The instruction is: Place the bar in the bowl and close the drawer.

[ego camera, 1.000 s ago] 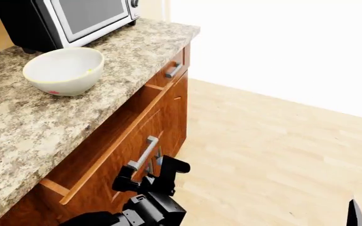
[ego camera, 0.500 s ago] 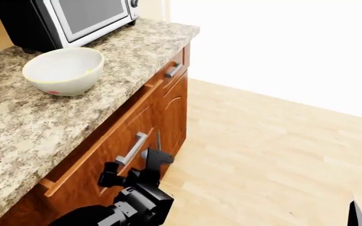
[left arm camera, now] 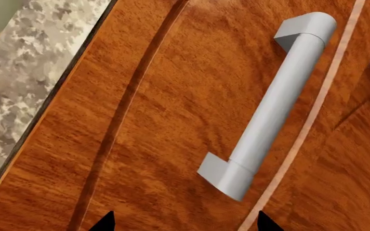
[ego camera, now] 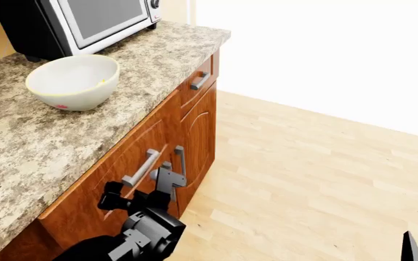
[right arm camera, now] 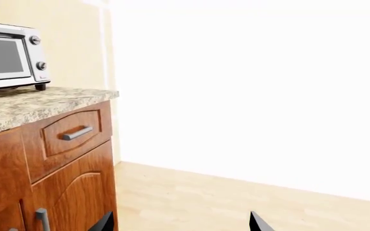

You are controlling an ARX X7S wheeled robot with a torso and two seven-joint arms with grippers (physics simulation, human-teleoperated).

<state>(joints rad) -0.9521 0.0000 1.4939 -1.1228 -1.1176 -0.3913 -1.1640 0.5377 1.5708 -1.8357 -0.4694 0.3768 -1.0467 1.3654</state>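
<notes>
Since a second ago the drawer (ego camera: 115,176) has slid from well open to only partly open, and the left pincer (ego camera: 137,191) has followed it in, its fingers spread and pressed against the front just beside the handle (ego camera: 141,168), holding nothing. In the left wrist view the handle (left arm camera: 271,103) lies right ahead of the two tips, with the front's carved arc alongside it. I judge the closing step still under way; a good part of the push is left.

Well beyond that pincer, up on the worktop (ego camera: 28,136), the bowl (ego camera: 73,81) stands upright in front of the oven (ego camera: 78,22). Its inside reads white but for a small yellow patch at the right; I cannot tell whether the bar is in it; no bar shows anywhere else. Only one tip of the right pincer (ego camera: 410,247) shows, far off over the floor; in its own view the tips (right arm camera: 178,224) stand apart, empty
</notes>
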